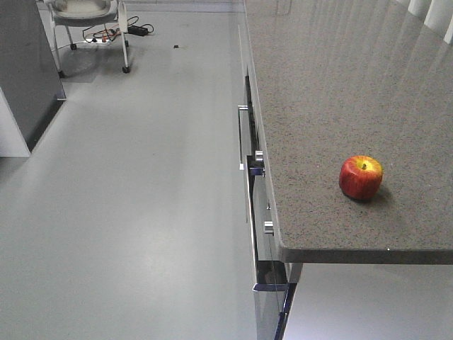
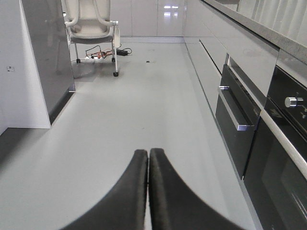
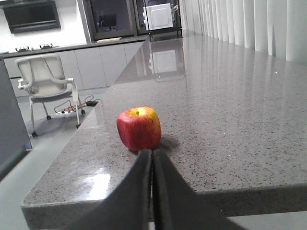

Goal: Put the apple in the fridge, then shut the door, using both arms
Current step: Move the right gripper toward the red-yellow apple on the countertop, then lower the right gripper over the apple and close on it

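Observation:
The red apple (image 1: 361, 177) with a yellow patch at its stem stands on the speckled grey counter (image 1: 333, 85), near the front edge. In the right wrist view the apple (image 3: 139, 128) sits just beyond my right gripper (image 3: 152, 152), which is shut and empty and hovers short of the counter edge. My left gripper (image 2: 148, 152) is shut with nothing in it, high over the grey floor in the aisle. The dark grey fridge (image 1: 28, 71) stands at the far left of the aisle, and the left wrist view shows its dark face (image 2: 48, 48) and a white side. Neither arm shows in the front view.
Under the counter are a black oven (image 2: 283, 158) with knobs and drawers with steel handles (image 1: 243, 138) that stick out into the aisle. A white wheeled chair (image 2: 91, 24) and floor cables (image 1: 113, 33) stand at the aisle's far end. Curtains (image 3: 249, 24) line the counter's right side.

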